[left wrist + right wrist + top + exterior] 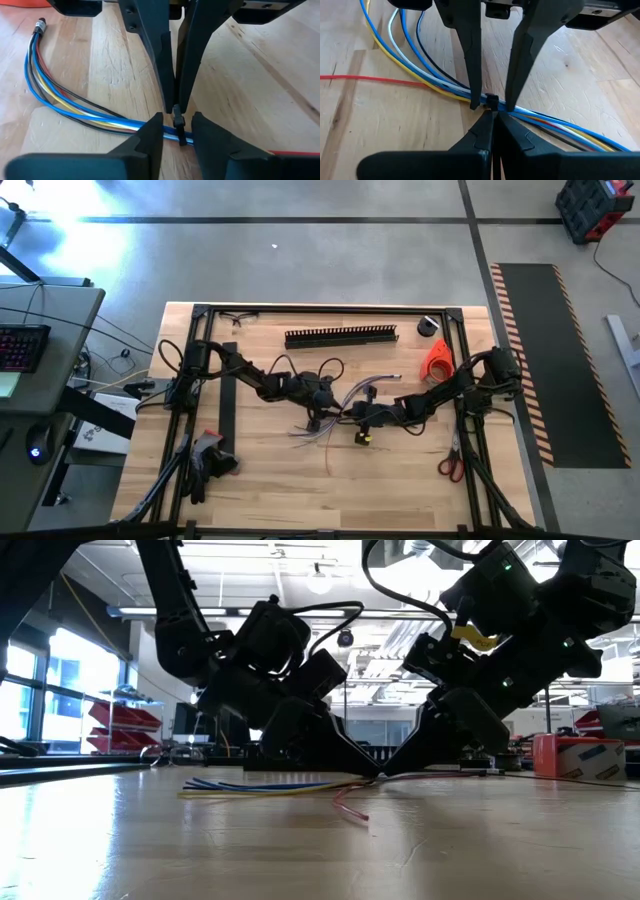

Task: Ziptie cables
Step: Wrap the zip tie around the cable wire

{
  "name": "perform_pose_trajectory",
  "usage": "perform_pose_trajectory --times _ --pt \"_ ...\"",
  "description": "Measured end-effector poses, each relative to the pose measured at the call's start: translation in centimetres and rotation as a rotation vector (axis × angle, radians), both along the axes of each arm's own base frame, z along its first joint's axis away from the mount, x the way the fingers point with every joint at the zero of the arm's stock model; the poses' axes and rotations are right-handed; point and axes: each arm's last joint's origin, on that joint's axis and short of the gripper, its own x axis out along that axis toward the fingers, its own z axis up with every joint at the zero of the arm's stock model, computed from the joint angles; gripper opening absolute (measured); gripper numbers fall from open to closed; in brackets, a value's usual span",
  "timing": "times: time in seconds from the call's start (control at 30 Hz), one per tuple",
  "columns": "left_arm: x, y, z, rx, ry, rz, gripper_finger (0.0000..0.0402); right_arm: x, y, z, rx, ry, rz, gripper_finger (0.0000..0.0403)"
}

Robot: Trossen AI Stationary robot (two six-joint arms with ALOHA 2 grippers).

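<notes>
The cables (335, 420) are a loose bunch of blue, yellow, white, black and red wires lying flat on the wooden table, with a connector end (39, 22). A black ziptie (178, 124) wraps the bunch. My left gripper (492, 102) is open and straddles the ziptie. My right gripper (175, 106) is shut, meeting the ziptie from the opposite side. In the low view both grippers slant down to one spot on the bunch (260, 785). My left gripper comes from above, slanting down, with its fingertips (472, 102) set on the cable bunch (450, 90), one on each side of the ziptie. The fingers stand along the bunch, which lies on the table. My right gripper pinches the ziptie's tail between its fingertips, slanting down from the table's right. The ziptie stays around the bunch on the table.
A single red wire (370, 78) lies apart from the bunch. A long black slotted strip (340, 336) lies toward the far edge, another black strip (227, 405) at the left. An orange object (437, 358), a tape roll (428, 326) and red scissors (450, 468) sit at the right.
</notes>
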Motion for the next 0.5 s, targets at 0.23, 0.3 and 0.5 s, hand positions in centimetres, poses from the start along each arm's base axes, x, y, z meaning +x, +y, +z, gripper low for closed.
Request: perform_pose_trajectory --times 0.23,0.3,0.5 --pt "0.03 0.00 0.03 0.000 -0.003 -0.001 0.0010 0.00 0.02 0.01 0.003 -0.002 -0.002 0.0000" --pt "0.02 0.00 0.02 0.000 -0.002 -0.001 0.0007 -0.02 0.03 -0.02 0.003 0.001 -0.002 0.0000" --pt "0.03 0.06 -0.03 0.011 0.008 0.018 0.0002 -0.45 0.22 -0.42 0.033 0.056 -0.036 0.0000"
